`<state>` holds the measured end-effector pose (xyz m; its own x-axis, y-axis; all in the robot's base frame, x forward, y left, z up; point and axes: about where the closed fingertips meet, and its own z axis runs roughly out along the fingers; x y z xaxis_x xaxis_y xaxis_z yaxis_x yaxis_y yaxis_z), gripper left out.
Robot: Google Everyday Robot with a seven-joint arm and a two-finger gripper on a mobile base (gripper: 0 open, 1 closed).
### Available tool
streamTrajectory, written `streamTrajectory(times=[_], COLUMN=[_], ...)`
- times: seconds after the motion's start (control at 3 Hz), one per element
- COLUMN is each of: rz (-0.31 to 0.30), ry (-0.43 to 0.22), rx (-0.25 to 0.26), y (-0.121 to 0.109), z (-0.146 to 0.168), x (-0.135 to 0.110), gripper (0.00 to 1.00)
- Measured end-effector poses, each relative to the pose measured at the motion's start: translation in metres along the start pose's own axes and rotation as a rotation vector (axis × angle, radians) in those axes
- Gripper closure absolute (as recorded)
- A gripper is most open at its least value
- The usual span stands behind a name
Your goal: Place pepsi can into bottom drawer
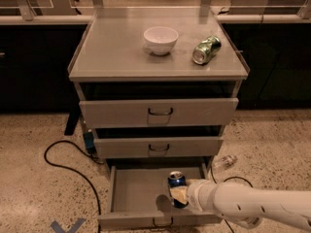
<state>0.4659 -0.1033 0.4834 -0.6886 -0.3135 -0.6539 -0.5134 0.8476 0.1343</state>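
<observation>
The pale fingers (181, 194) are seen closed around the lower half of the pepsi can (176, 179), which is held upright with its silver top facing up. The gripper (178, 194) is positioned inside the open bottom drawer (135, 191), toward its front right part, and a dark shadow (163, 203) is cast on the drawer floor just to the left of it. Whether the can's base touches the drawer floor or hangs just above it cannot be told, as the can is seen steeply from above. The gripper is carried by a thick white arm (243, 205) that enters from the lower right edge and crosses over the drawer's front right corner. Above, the two shallower drawers (194, 111) are pulled out partway, the upper one further than the middle one. On the cabinet top (107, 52) a white bowl (161, 39) is set upright, and a green and silver can (206, 49) is laid on its side to the right of it, apart from it. On the speckled floor a black cable (58, 164) is looped to the left of the cabinet, and what appears to be a clear plastic bottle (224, 161) is lying to the right of it.
</observation>
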Motion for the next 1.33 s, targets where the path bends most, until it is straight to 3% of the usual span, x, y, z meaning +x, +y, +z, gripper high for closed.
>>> streamTrajectory(times=[0.33,0.67,1.0,1.33], rz=[-0.001,0.014,0.023,0.081], ry=[-0.001,-0.027,-0.123,-0.116], rx=[0.001,0.002,0.049,0.068], y=[0.000,-0.003,-0.017,-0.021], z=[0.000,0.028,0.092,0.115], x=[-0.001,0.009,-0.005,0.022], gripper=[1.00,1.00,1.00,1.00])
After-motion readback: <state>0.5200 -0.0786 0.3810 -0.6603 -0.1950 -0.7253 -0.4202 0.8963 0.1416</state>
